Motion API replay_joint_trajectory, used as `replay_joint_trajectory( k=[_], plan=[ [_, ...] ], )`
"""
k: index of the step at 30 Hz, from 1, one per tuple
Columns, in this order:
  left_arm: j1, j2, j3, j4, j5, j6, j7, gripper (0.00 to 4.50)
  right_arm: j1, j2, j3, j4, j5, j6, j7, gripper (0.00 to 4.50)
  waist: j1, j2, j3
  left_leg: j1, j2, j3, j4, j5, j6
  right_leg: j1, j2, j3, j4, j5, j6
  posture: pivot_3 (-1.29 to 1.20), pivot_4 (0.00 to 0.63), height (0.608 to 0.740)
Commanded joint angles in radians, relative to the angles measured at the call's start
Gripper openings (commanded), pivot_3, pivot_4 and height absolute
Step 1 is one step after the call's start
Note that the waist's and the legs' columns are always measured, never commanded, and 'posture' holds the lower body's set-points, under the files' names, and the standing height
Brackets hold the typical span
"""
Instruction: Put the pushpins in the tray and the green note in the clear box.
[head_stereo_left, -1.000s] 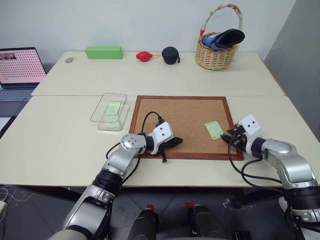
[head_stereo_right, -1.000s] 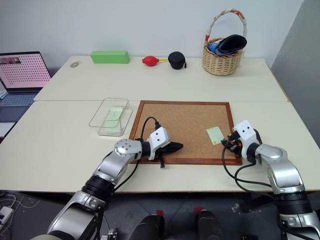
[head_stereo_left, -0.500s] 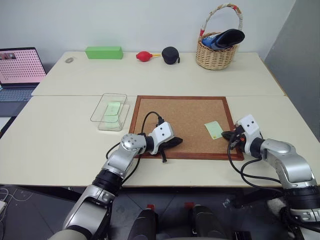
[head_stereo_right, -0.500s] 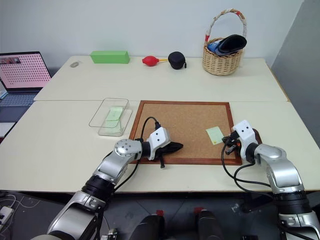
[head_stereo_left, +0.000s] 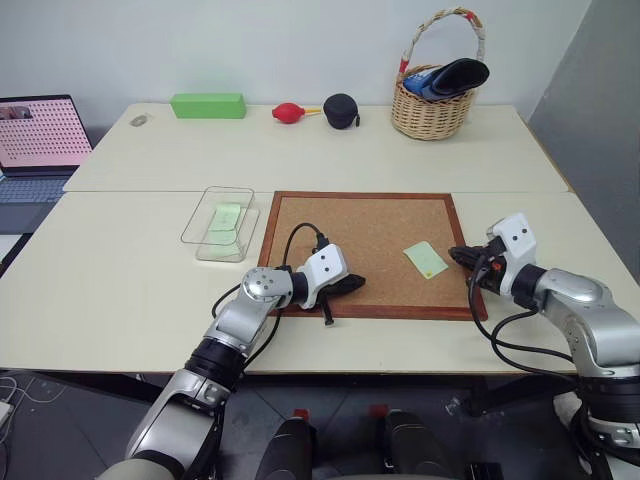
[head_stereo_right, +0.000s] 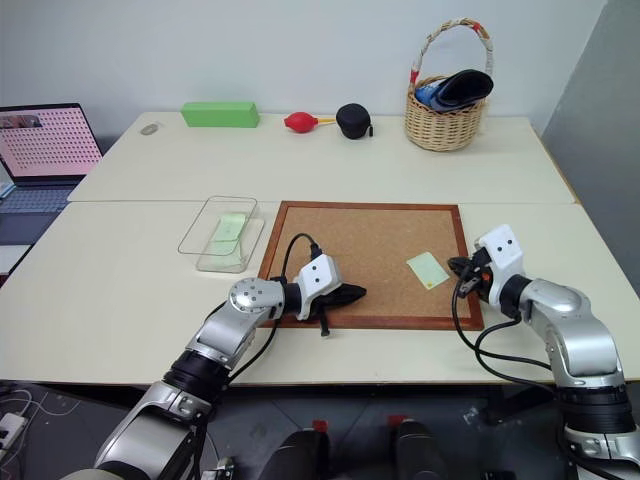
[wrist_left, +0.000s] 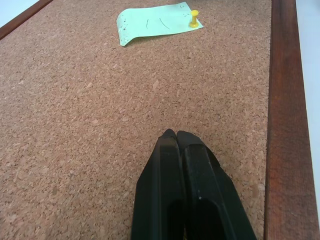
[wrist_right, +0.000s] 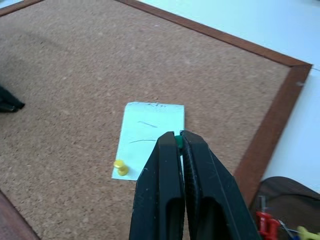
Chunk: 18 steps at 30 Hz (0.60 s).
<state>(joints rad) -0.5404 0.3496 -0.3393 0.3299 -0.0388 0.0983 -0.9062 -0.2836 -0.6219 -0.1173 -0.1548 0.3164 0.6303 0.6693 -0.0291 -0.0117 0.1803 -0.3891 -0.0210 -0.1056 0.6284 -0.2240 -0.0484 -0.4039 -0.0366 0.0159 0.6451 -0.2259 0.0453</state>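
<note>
Right of centre in the head views, the right gripper (head_stereo_left: 455, 253) hovers at the right edge of the corkboard (head_stereo_left: 350, 225), its black fingers (wrist_right: 170, 165) pressed together on a tiny green pushpin (wrist_right: 177, 140) caught at their tips; just beside them, toward the middle of the frame, the green note (head_stereo_left: 425, 260) lies flat on the cork, and a yellow pushpin (wrist_right: 119, 166) stands in one of its corners; lower centre, the left gripper (head_stereo_left: 355, 282) rests low over the near edge of the board, well apart from the note, its fingers (wrist_left: 172, 180) closed tight on nothing; left of the board, the clear box (head_stereo_left: 222, 222) sits on the table (head_stereo_left: 120, 270) with a pale green slip (head_stereo_left: 225, 217) inside; the dark tray (wrist_right: 280, 195) shows at the lower right corner of the right wrist view, beyond the board's frame, holding a red pin (wrist_right: 265, 221).
</note>
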Motion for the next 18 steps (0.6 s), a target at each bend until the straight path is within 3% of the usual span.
replay_joint_trajectory(
  k=[1, 8, 15, 18],
  plan=[
    [0.032, 0.018, -0.028, 0.083, 0.066, 0.043, 0.023, 0.0, 0.015, -0.05, -0.08, -0.02, 0.015, 0.004, -0.002, 0.05, 0.0, 0.0, 0.0, 0.0, 0.0, 0.0, 0.0, 0.0, 0.0, 0.0, 0.0, 0.0, 0.0, 0.0, 0.0, 0.0, 0.15, 0.74],
    [0.03, 0.015, -0.03, 0.093, 0.066, 0.037, 0.022, 0.0, 0.105, -0.142, -0.135, 0.034, 0.001, -0.005, 0.039, 0.05, 0.001, 0.0, 0.0, 0.0, 0.0, 0.0, 0.0, 0.0, 0.0, 0.0, 0.0, 0.0, 0.0, -0.001, -0.001, 0.0, 0.15, 0.74],
    [0.023, 0.007, -0.034, 0.102, 0.068, 0.031, 0.023, 0.0, 0.126, -0.159, -0.12, 0.101, -0.034, -0.019, 0.018, 0.05, 0.001, 0.003, -0.002, 0.0, 0.0, 0.001, 0.0, 0.0, 0.0, 0.0, 0.0, 0.001, 0.0, -0.002, -0.004, 0.0, 0.15, 0.74],
    [0.024, 0.008, -0.034, 0.102, 0.068, 0.03, 0.024, 0.0, 0.114, -0.157, -0.111, 0.124, -0.042, -0.032, 0.016, 0.62, 0.0, 0.003, -0.003, 0.0, 0.0, 0.001, 0.0, 0.0, 0.0, 0.0, 0.0, 0.001, 0.0, -0.002, -0.004, 0.0, 0.15, 0.74]
  ],
)
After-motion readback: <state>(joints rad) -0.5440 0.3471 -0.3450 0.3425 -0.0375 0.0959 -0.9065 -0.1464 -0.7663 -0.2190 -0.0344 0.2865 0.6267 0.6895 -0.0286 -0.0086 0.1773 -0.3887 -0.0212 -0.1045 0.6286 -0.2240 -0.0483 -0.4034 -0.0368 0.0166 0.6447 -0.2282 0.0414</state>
